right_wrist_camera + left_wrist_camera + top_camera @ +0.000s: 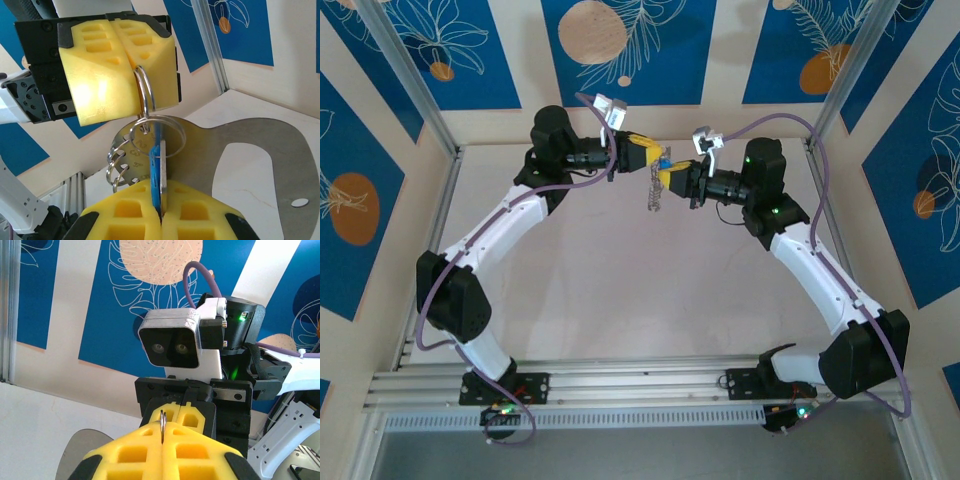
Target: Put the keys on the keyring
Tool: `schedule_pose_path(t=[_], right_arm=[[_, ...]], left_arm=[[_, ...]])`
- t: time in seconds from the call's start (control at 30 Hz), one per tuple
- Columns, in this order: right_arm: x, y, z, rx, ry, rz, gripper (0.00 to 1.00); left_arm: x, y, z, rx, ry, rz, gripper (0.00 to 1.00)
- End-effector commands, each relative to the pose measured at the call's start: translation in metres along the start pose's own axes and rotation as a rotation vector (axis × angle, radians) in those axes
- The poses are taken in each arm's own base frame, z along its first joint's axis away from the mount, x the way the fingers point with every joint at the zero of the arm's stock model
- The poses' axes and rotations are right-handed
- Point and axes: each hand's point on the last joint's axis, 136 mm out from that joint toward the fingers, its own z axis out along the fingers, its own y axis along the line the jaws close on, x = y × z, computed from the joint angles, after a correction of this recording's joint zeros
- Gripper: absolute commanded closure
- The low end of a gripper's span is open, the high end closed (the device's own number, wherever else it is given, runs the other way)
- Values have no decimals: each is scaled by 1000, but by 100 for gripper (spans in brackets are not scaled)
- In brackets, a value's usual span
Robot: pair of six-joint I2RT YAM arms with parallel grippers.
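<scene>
Both pairs of yellow foam fingers are pressed fully together, and you have the two grippers nose to nose in the air above the far half of the pale table (620, 290). Your left gripper (132, 65) pinches a silvery metal split ring (145, 95) between its pads. The ring sits edge-on in the seam, with most of its loop sticking out past the tips. Your right gripper (161, 200) is clamped on the tiny key with the blue plastic head (154, 175). That key stands upright in the seam between the fingers, its upper end reaching up to the split ring. Whether the key is threaded onto the ring, you cannot tell. The flat grey oval tag with the large oval hole (260, 145) hangs off the table just beside the right fingers, joined near that ring. A few smaller silvery coils (116, 167) bunch at its edge. From overhead, they dangle below the meeting fingertips.
</scene>
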Motion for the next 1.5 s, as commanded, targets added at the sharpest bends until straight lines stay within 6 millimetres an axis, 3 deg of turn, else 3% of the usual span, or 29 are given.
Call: schedule_pose_path(t=[0.0, 0.43, 0.7, 1.13, 1.47], right_arm=[[-7, 12, -1, -32, 3, -33, 100], [7, 22, 18, -99, 81, -26, 100], [4, 19, 17, -77, 74, -30, 100], [7, 31, 30, -129, 108, -34, 100], [11, 19, 19, -66, 109, -23, 100]], left_arm=[[-16, -17, 0, 21, -35, 65, 100], [-14, -18, 2, 25, -37, 68, 100], [-12, -18, 2, 22, -38, 68, 100], [-11, -18, 2, 20, -43, 71, 100], [-11, -19, 2, 23, -45, 76, 100]])
